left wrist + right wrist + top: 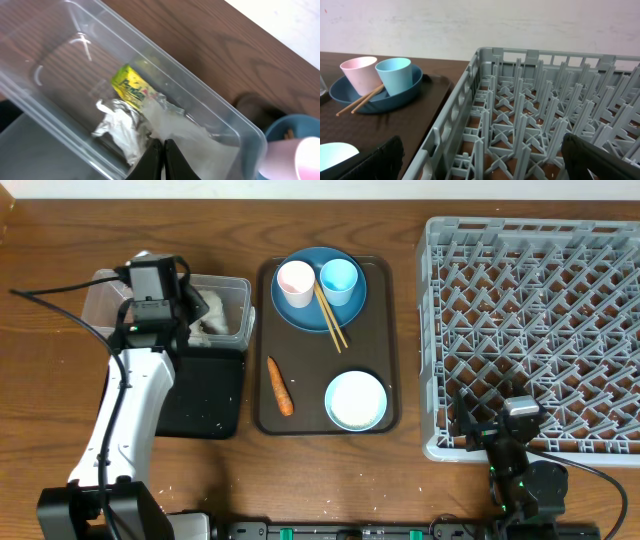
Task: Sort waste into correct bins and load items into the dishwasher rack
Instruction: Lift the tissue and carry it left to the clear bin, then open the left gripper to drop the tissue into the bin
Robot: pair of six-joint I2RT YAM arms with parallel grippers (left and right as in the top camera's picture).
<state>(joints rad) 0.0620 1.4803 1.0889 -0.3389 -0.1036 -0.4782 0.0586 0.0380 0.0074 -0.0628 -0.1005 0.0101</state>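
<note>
My left gripper (161, 146) is shut on a piece of white paper. It hangs over the clear tub (228, 281), just above the crumpled white paper (187, 137). The silver foil (119, 122) and the yellow-green wrapper (131, 87) also lie in the tub. The carrot (280, 386) and the white bowl (355, 400) lie on the brown serving tray (300, 418). The blue plate (293, 318) holds the pink cup (295, 282), the light blue cup (338, 278) and the chopsticks (332, 320). My right gripper (485, 160) is open over the near left corner of the dishwasher rack (530, 330).
The black tray (210, 400) lies in front of the clear tub, with a few white specks in it. The left arm's cable trails across the table to the left. The rack fills the right side of the table.
</note>
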